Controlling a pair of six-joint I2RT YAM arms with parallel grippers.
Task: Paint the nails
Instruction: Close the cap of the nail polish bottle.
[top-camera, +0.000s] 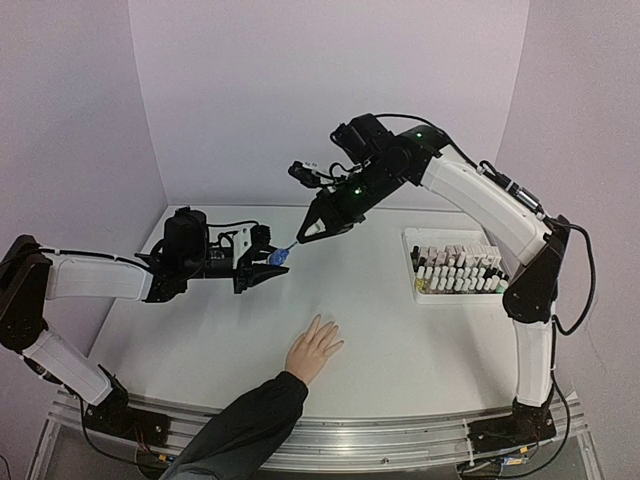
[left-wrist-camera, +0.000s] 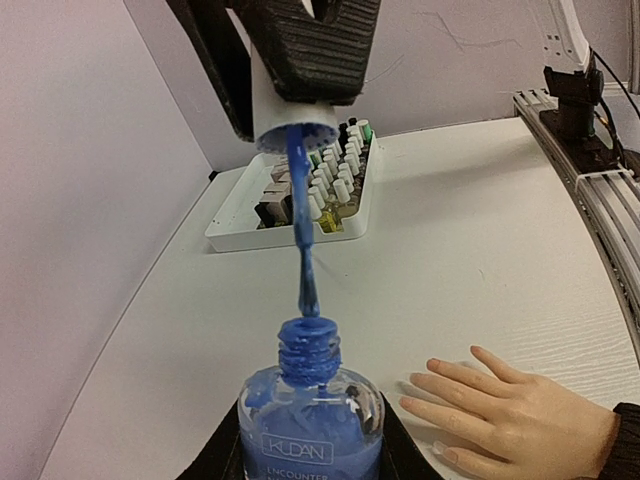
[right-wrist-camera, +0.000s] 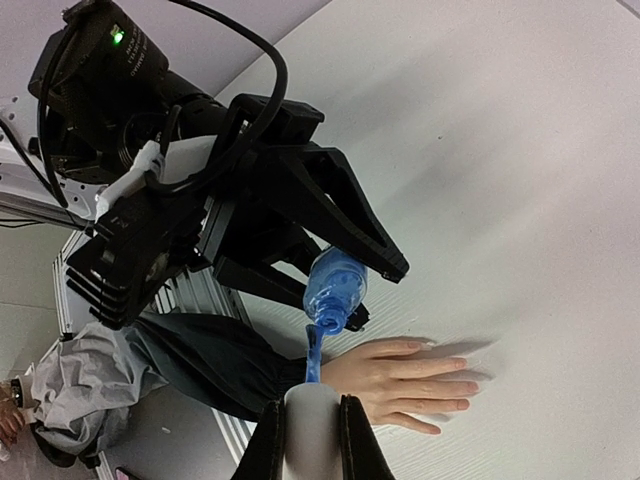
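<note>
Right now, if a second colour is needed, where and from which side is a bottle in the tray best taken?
Take a bottle by its cap, coming straight down from above. The bottles stand upright in close rows inside the tray, so their bodies are hemmed in by neighbours and only the caps stand free. An edge-row bottle is probably easiest.

Bottle tray (top-camera: 456, 299) on white table (top-camera: 400, 350)

Top view wide, overhead; wrist views close, sharing bottle (left-wrist-camera: 310, 415), brush (left-wrist-camera: 303, 230), hand (left-wrist-camera: 515, 420).
</note>
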